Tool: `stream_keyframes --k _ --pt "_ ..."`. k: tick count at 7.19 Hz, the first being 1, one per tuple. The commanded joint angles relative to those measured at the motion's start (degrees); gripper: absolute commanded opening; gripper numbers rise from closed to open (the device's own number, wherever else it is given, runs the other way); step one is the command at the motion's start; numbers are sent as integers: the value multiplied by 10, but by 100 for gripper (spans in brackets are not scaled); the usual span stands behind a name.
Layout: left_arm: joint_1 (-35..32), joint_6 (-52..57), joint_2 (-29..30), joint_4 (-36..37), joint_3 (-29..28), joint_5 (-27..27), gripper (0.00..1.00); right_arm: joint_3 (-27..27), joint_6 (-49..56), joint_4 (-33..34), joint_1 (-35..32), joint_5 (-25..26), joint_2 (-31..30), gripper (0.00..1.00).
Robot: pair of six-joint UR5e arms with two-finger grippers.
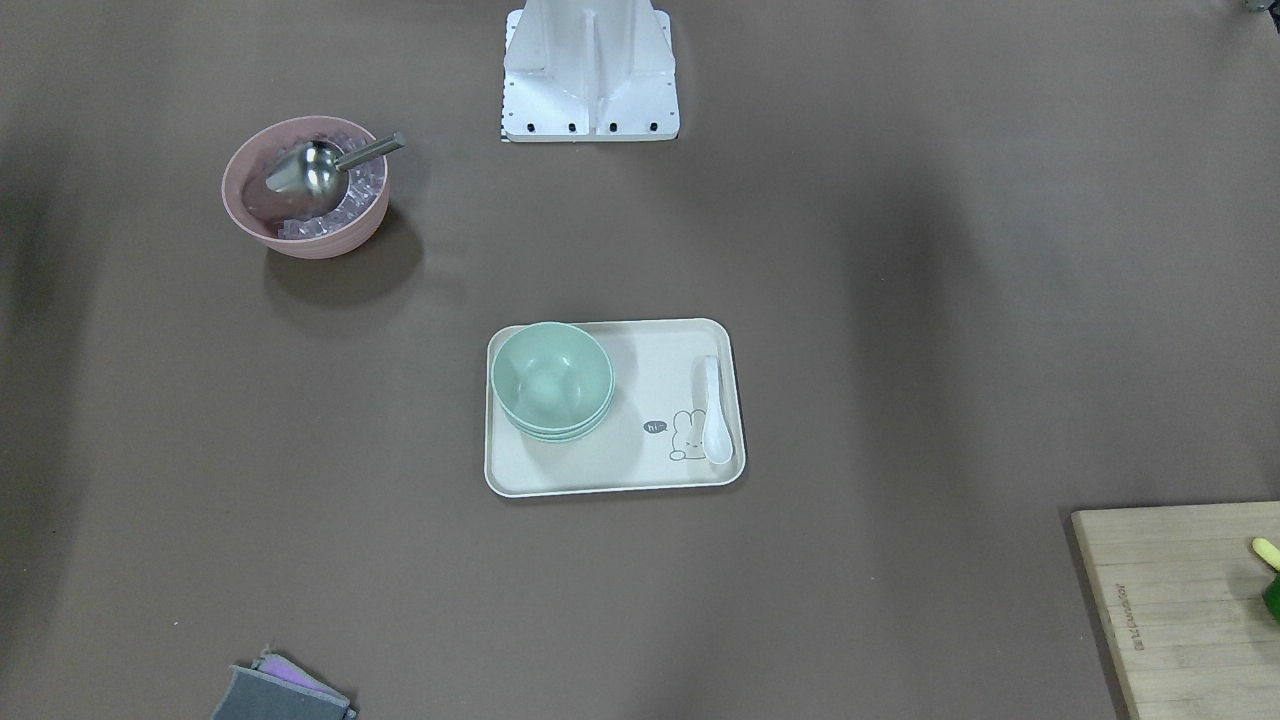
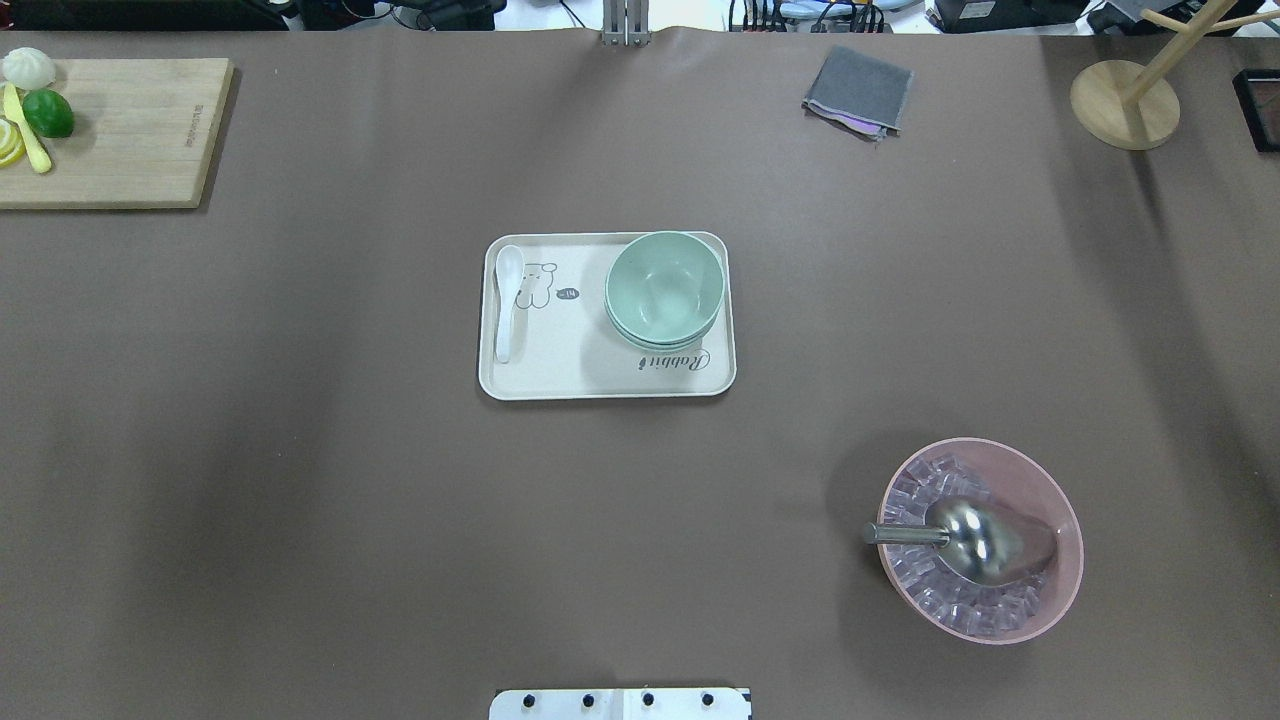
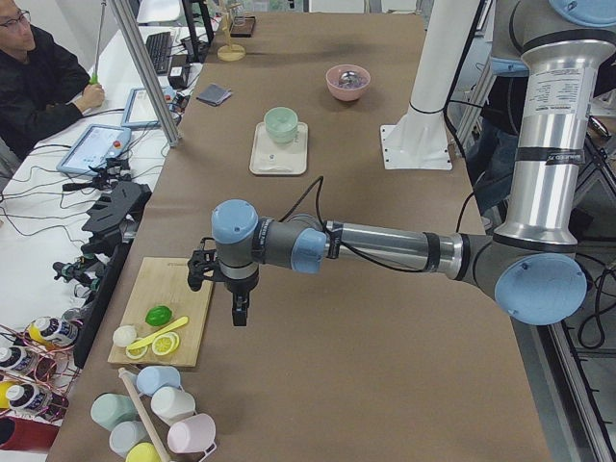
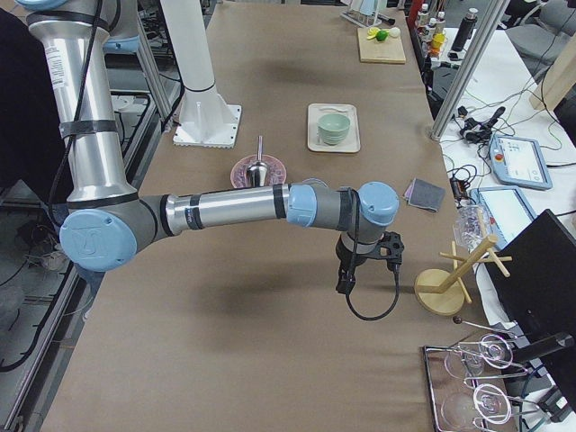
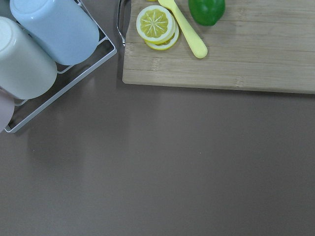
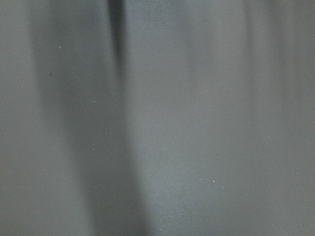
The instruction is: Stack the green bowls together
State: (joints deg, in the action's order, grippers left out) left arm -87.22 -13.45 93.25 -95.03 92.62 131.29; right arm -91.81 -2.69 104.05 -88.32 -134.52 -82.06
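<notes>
The green bowls [image 1: 552, 380] sit nested in one stack on a cream tray [image 1: 640, 462], at the tray's end away from a white spoon [image 1: 714, 408]. The stack also shows in the overhead view [image 2: 665, 290] and in both side views [image 3: 280, 123] [image 4: 333, 127]. My left gripper [image 3: 238, 313] hangs near a cutting board, far from the tray. My right gripper [image 4: 345, 279] hangs over bare table near a wooden stand, also far from the tray. Both grippers show only in the side views, so I cannot tell whether they are open or shut.
A pink bowl [image 2: 980, 540] with ice cubes and a metal scoop stands near the robot's right. A cutting board [image 2: 110, 130] with lemon slices and a lime lies far left. A grey cloth [image 2: 858, 90] and a wooden stand [image 2: 1125, 100] are far right. Mugs [image 5: 44, 44] lie in a rack.
</notes>
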Motion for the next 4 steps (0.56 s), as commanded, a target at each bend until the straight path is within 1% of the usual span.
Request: stream_keyframes --k 1,4 --pt "1 0 0 0 -1 -1 98 0 1 0 0 -1 -1 100" --pt "1 0 0 0 -2 0 98 -1 2 0 0 0 -3 100"
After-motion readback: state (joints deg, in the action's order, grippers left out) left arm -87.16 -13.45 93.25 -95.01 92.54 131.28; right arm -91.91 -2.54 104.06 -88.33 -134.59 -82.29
